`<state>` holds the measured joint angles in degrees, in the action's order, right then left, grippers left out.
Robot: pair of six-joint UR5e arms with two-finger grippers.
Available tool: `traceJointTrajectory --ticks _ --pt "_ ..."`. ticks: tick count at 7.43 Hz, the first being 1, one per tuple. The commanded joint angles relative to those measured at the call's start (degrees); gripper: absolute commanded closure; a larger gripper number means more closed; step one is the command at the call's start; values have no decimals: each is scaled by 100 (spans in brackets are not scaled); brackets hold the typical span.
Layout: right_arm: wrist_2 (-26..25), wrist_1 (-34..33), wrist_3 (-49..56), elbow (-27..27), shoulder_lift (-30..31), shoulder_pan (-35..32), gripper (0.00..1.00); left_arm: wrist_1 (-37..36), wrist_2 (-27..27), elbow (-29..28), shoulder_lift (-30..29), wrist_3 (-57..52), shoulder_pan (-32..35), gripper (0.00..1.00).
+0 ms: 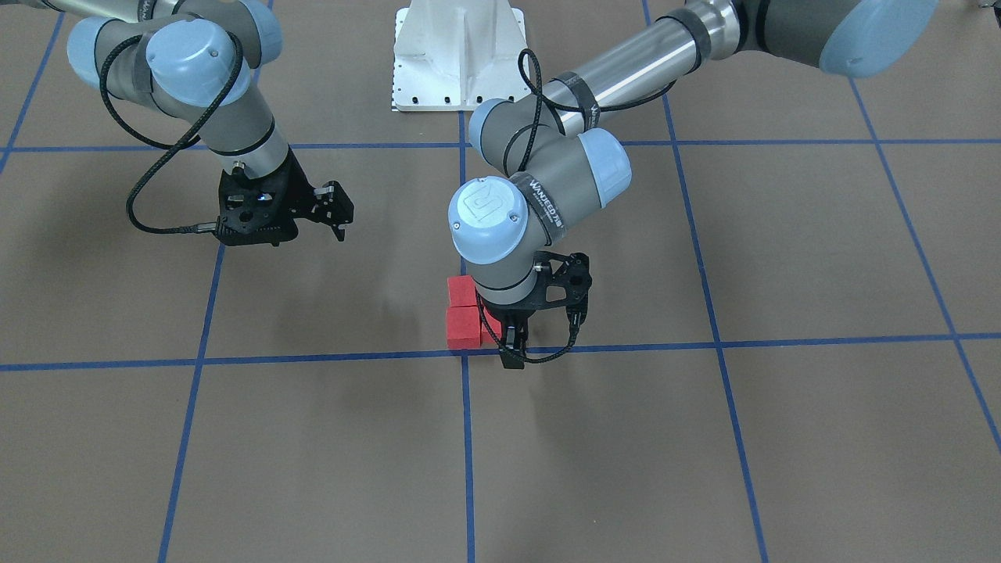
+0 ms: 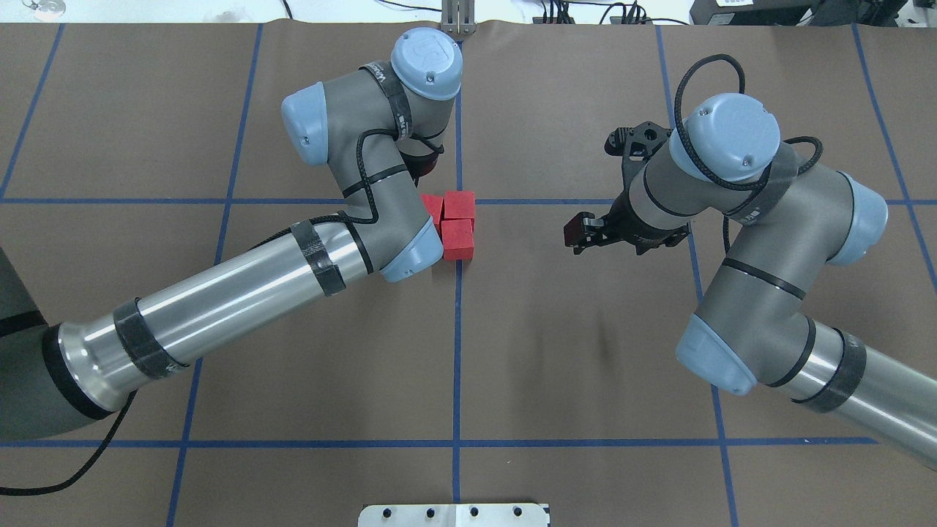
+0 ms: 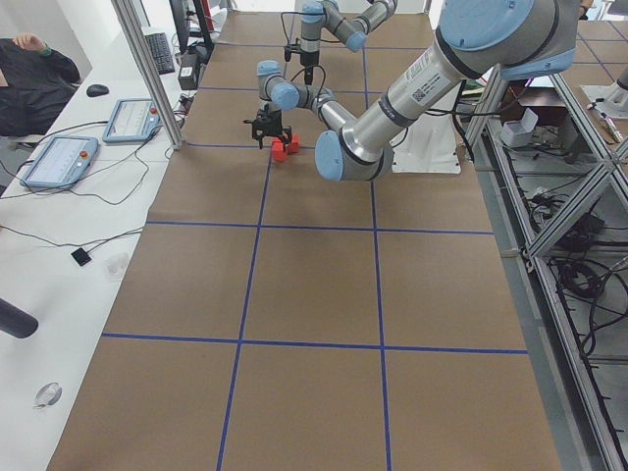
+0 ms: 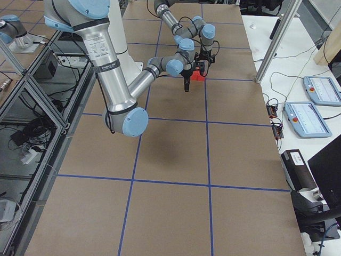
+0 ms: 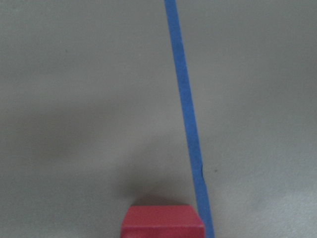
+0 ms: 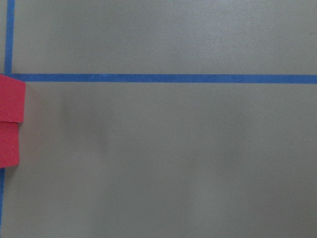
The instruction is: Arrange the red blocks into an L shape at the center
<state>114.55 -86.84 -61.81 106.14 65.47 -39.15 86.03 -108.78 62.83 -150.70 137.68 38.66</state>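
Observation:
Three red blocks lie together at the central grid crossing. Two (image 1: 463, 291) (image 1: 463, 327) stand in a row on the blue line, also in the overhead view (image 2: 460, 206) (image 2: 458, 239). The third (image 1: 491, 322) touches the side of the end one and is partly hidden by my left arm (image 2: 433, 208). My left gripper (image 1: 510, 346) points straight down, its fingers above and just beside this third block, which rests on the table. The block shows at the bottom middle of the left wrist view (image 5: 163, 222). My right gripper (image 1: 335, 211) (image 2: 584, 233) hovers open and empty, apart from the blocks.
Brown paper with a blue tape grid (image 1: 704, 344) covers the table. The white robot base plate (image 1: 457, 55) stands at the robot's side. The right wrist view shows two blocks at its left edge (image 6: 10, 99). Tablets and cables lie on the side desk (image 3: 59, 162).

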Motion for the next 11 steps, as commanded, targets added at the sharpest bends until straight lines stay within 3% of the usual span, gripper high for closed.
traceJointTrajectory --ticks 1,3,5,7,9,11 --pt "-11 0 -6 -49 -60 22 1 -253 -3 123 6 -573 254 0" --pt "-12 0 64 -50 -78 -74 1 -490 14 561 58 -1660 535 0" --pt "94 -52 291 -32 -78 -390 1 -482 23 1175 627 -3116 895 0" --pt "461 -105 939 -58 36 -968 1 -482 -47 2437 1643 -4933 1439 0" --pt "1005 -578 2447 -58 491 -1977 1 -421 -99 3415 2638 -6685 1757 0" --pt "1184 -1236 4204 -76 895 -2945 1 -429 -1132 4591 3909 -8535 2335 0"
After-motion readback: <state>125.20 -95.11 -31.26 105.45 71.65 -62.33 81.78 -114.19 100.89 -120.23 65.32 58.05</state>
